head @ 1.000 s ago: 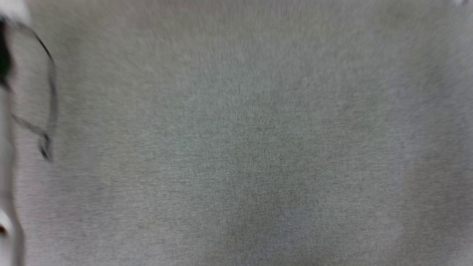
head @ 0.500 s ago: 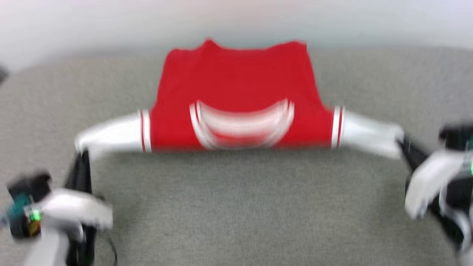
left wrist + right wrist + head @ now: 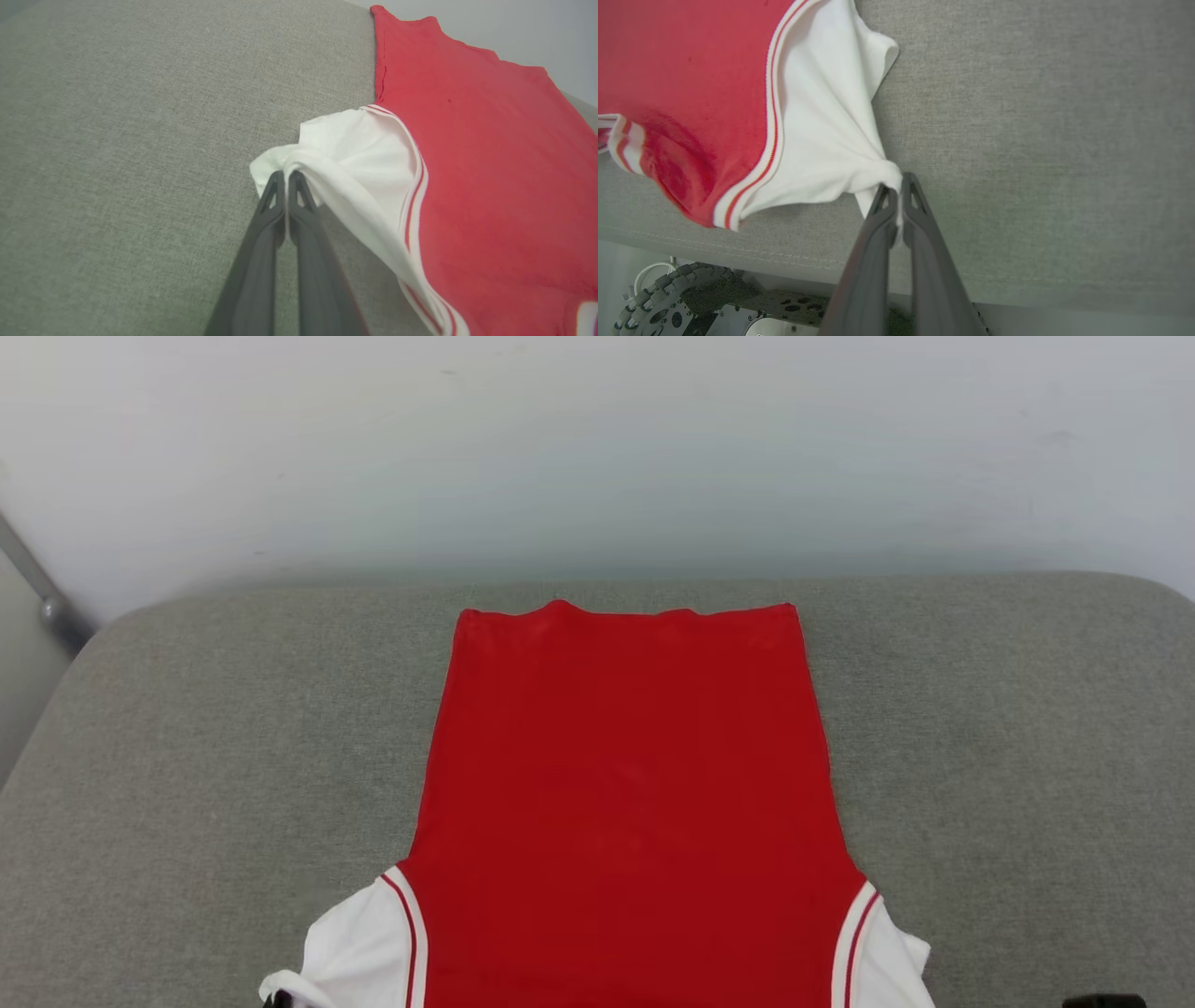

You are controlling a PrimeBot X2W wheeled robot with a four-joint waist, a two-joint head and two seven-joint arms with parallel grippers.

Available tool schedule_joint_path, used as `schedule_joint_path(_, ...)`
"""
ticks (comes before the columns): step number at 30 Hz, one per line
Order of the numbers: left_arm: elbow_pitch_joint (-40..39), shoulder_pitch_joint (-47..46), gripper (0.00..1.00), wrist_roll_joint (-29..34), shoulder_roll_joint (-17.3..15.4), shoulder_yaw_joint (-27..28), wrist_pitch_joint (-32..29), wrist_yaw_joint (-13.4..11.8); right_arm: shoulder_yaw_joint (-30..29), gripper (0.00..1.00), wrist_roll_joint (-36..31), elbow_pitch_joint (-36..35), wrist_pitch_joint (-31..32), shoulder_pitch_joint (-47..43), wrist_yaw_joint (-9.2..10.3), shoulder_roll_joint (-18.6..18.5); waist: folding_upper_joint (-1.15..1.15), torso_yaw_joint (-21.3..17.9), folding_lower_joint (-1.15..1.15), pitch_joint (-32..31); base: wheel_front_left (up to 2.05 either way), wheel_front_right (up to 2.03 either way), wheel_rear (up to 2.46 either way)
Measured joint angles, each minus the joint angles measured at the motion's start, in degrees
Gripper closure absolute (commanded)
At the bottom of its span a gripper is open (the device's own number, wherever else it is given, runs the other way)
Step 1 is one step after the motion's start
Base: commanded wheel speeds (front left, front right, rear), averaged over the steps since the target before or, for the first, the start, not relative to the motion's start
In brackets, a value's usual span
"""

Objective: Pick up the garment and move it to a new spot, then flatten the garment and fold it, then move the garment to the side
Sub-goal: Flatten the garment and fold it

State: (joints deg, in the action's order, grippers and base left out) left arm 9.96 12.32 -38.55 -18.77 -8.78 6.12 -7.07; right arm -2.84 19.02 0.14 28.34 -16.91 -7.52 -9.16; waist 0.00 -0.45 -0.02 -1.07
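my left claw [image 3: 286,179] is clamped on one white sleeve [image 3: 355,154] of the red jersey shirt with striped trim [image 3: 625,784], right claw [image 3: 899,184] clamped on the other sleeve [image 3: 822,116]. shirt lies spread on the grey fabric cushion [image 3: 187,756]. moved and roughly flat, I'd say; fold and shift aside not done yet

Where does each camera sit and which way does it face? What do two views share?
Head view: on the head, facing forward and down at the garment on the grey cushion, wall behind; dark robot sliver at bottom edge.
Left wrist view: on the left wrist, along the left gripper, shut on a white sleeve.
Right wrist view: on the right wrist, along the right gripper, shut on the other sleeve; wheeled base below.
Shared: both wrist views show the garment's red body.
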Motion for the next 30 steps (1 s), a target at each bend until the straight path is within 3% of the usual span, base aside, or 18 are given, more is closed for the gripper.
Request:
schedule_joint_path(1,0.13,0.48,1.0,0.33,-0.04,-0.32,-0.1,-0.44,-0.11,0.98,0.26,0.69,0.04,-0.9,-0.01,0.12,0.0,0.11,0.0,-0.11,0.0,0.0,0.0)
schedule_joint_path(2,0.15,0.85,1.0,0.68,-0.01,-0.66,-0.14,-0.55,-0.07,0.53,0.55,1.46,-0.02,-1.48,-0.01,0.01,0.0,0.19,0.0,-0.19,0.0,0.0,0.0)
schedule_joint_path(3,0.09,1.27,1.0,0.73,0.13,-0.98,-0.15,-0.59,0.16,0.22,0.69,1.91,-0.13,-1.94,0.0,-0.08,0.0,0.23,0.0,-0.31,0.0,0.0,0.0)
schedule_joint_path(4,-0.08,1.59,1.0,0.86,0.31,-1.35,-0.16,-0.68,0.36,0.0,1.1,2.07,-0.51,-2.18,0.0,-0.08,0.0,0.25,0.0,-0.42,0.0,0.0,0.0)
schedule_joint_path(10,-1.97,1.78,1.0,1.58,0.38,-2.32,-0.14,-0.94,-0.73,0.0,2.05,0.93,-4.47,1.66,0.01,-0.88,0.0,0.85,0.02,-0.41,0.0,0.0,0.0)
schedule_joint_path(14,-5.09,0.9,1.0,2.34,0.26,-2.86,-0.1,-1.1,-5.93,0.0,0.23,0.78,-5.61,11.3,0.01,-0.12,0.0,2.0,0.02,0.85,0.0,0.0,0.0)
schedule_joint_path(19,-8.99,-3.83,1.0,3.56,0.53,-4.21,0.16,-0.49,-9.22,0.0,0.18,7.2,-5.15,25.91,0.02,-1.05,0.0,3.66,0.03,4.94,0.0,0.0,0.0)
schedule_joint_path(24,-11.04,-9.47,1.0,4.64,1.55,-6.13,1.09,1.13,-10.0,0.0,0.13,16.13,-0.96,41.76,0.02,-3.58,0.0,6.06,0.04,10.76,0.0,0.0,0.0)
schedule_joint_path(30,-12.32,-14.89,1.0,5.94,2.54,-7.94,2.58,2.99,-11.44,0.0,-1.94,25.06,10.37,57.69,0.02,-5.94,0.0,9.53,0.04,17.92,0.0,0.0,0.0)
